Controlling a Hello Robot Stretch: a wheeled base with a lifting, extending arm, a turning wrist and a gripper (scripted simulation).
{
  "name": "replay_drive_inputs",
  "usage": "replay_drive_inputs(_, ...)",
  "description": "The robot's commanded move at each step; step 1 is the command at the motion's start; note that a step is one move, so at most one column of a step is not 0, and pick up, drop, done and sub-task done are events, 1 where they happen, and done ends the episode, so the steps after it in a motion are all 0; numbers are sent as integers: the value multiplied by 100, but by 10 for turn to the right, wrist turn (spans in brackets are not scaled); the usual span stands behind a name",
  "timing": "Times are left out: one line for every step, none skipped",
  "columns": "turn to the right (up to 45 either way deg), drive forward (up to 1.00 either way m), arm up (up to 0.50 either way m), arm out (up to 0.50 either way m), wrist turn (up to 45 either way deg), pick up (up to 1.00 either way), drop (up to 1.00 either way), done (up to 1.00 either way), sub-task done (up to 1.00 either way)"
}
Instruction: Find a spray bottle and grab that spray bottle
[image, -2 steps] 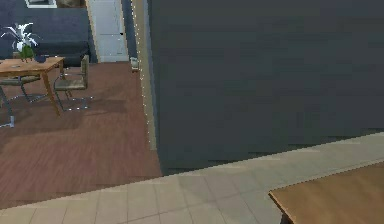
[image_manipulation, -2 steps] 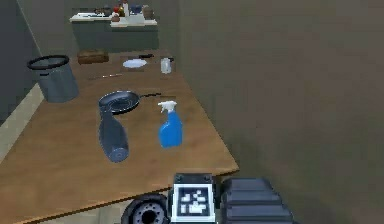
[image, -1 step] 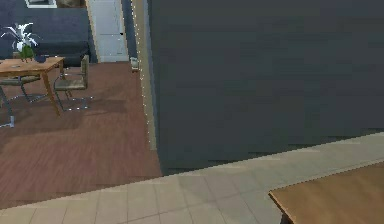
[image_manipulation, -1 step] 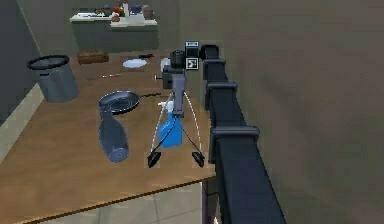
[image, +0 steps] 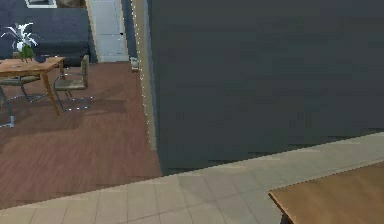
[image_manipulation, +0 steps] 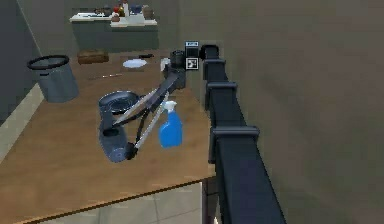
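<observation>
A blue spray bottle (image_manipulation: 172, 126) with a pale top stands on the wooden table (image_manipulation: 70, 160) in the arm side view. The dark arm (image_manipulation: 232, 130) rises along the table's right edge to two white marker squares (image_manipulation: 191, 55). From there my gripper (image_manipulation: 120, 135) reaches down-left over the tabletop, and its thin fingers (image_manipulation: 140, 108) pass close by the bottle's left side. Whether they touch it is unclear. Since the bottle stands on the table right at the gripper, I cannot tell whether the gripper holds anything.
On the same table stand a grey bin (image_manipulation: 55, 75), a white plate (image_manipulation: 135, 63) and a small dark box (image_manipulation: 92, 57). A shelf (image_manipulation: 115, 18) with several items lies beyond. The forward view has a dark blue wall (image: 260, 80), a dining table (image: 30, 68) with chairs, and a wooden table corner (image: 335, 195).
</observation>
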Motion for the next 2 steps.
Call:
replay_drive_inputs(0,0,0,0,450,0,0,0,0)
replay_drive_inputs(0,0,0,0,450,0,0,0,0)
